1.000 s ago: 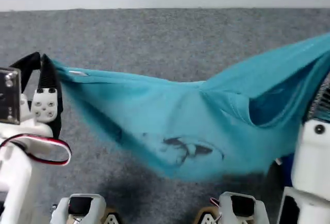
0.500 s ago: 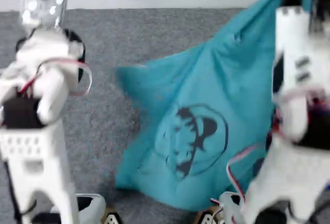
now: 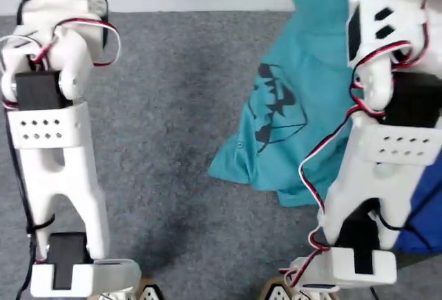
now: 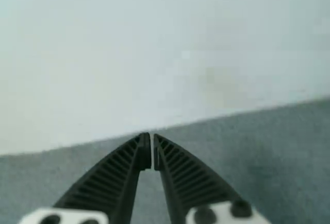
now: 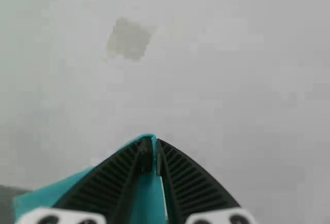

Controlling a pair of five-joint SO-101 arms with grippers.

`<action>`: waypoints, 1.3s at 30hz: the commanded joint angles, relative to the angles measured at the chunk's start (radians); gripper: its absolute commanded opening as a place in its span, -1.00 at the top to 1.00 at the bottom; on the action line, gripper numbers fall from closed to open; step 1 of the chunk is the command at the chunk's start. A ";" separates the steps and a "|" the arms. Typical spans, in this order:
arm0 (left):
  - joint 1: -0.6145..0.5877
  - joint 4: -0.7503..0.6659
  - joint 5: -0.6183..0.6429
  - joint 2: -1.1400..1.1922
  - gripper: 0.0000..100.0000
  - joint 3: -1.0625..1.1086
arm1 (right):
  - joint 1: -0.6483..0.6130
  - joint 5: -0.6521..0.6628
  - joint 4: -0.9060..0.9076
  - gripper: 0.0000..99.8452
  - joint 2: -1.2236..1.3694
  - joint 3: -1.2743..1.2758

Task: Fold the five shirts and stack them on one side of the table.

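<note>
- The left gripper (image 4: pixel 151 139), on the arm at 9 o'clock, is clenched on nothing. With it idle, the shirt seems to have one hold only and may settle crumpled.
- The right gripper is the sole holder here. The teal shirt (image 3: pixel 304 106) hangs at 2 o'clock, its lower edge resting on the table near 4.
- The right gripper (image 5: pixel 153 144) pinches the shirt's fabric. A thin bite could slip, or the cloth could snag the arm's wires (image 3: pixel 302 169).
- A blue cloth (image 3: pixel 423 224) lies at 4 o'clock, behind that arm.
</note>
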 commanded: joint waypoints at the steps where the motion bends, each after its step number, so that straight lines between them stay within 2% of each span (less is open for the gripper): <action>1: 0.052 0.094 0.005 0.000 0.98 -0.041 | -0.070 0.011 0.117 0.98 0.004 -0.038; 6: 0.098 0.249 0.005 -0.006 0.98 -0.041 | -0.185 0.009 0.456 0.98 -0.004 -0.037; 10: 0.103 0.391 0.005 0.002 0.98 -0.041 | -0.205 0.011 0.746 0.98 0.028 -0.014; 14: 0.101 0.479 0.003 0.002 0.98 -0.039 | -0.177 0.077 0.742 0.98 -0.056 0.186; 21: 0.103 0.549 0.003 0.003 0.98 -0.039 | -0.251 0.207 0.737 0.98 -0.392 0.964; 26: 0.104 0.542 0.003 0.005 0.98 0.008 | -0.237 0.413 0.737 0.98 -0.688 1.430; 29: 0.104 0.528 0.003 0.005 0.98 0.061 | -0.185 0.516 0.739 0.98 -0.868 1.634; 32: 0.104 0.494 0.003 0.005 0.98 0.114 | -0.102 0.595 0.740 0.98 -1.023 1.743; 36: 0.110 0.420 0.015 0.005 0.98 0.200 | -0.036 0.626 0.739 0.98 -1.181 1.740; 39: 0.149 0.308 0.132 0.006 0.97 0.282 | -0.025 0.506 0.737 0.91 -1.241 1.691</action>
